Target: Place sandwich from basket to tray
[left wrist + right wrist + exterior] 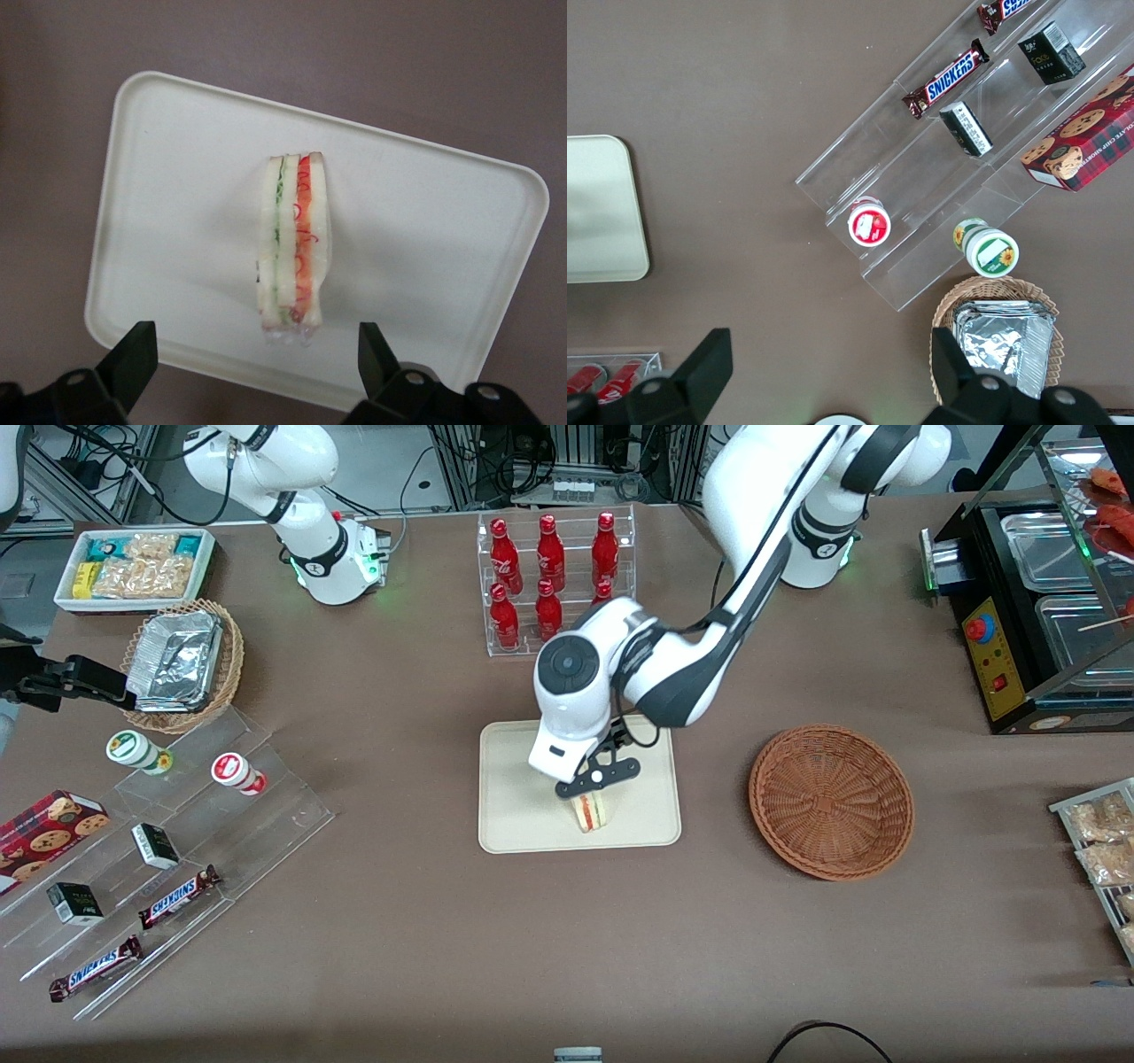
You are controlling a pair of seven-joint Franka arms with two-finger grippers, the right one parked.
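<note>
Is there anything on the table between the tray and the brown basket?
No. In the front view only bare brown tablecloth lies between the tray and the basket. The sandwich stands on the tray, under the open gripper.

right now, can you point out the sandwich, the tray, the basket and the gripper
sandwich (292, 248): left wrist view, its layered filling edge
tray (168, 177): left wrist view, bare floor
basket (831, 802): front view, woven middle
gripper (257, 363): left wrist view, open above the sandwich

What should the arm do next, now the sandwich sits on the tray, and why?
Probably lift straight up and away. The sandwich already rests on the tray, the basket holds nothing, and the gripper hangs open above the sandwich, its fingers apart and not touching it.
</note>
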